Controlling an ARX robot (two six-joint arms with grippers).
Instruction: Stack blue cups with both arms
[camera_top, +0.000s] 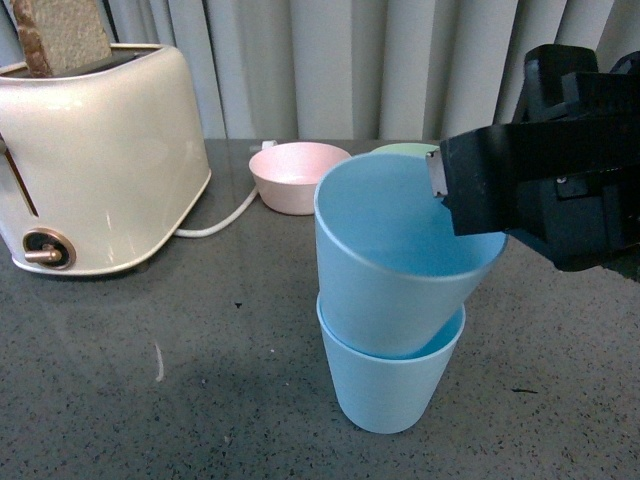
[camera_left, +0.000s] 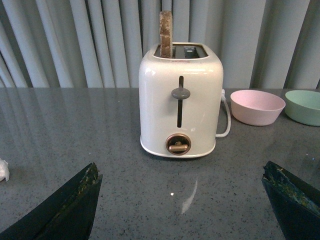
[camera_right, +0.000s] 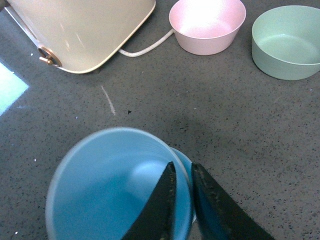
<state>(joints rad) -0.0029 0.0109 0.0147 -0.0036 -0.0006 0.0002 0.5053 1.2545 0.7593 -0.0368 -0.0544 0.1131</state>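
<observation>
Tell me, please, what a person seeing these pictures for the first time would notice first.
First, the tilted light blue plastic cup at front centre, pinched at its rim by the right end effector and partly nested in an upright matching light blue cup on the dark grey table. Next, the cream toaster at far left, with a slice of bread standing up out of it.

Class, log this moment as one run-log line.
right gripper: shut on upper blue cup | tilted into lower blue cup | left gripper: open, empty
</observation>
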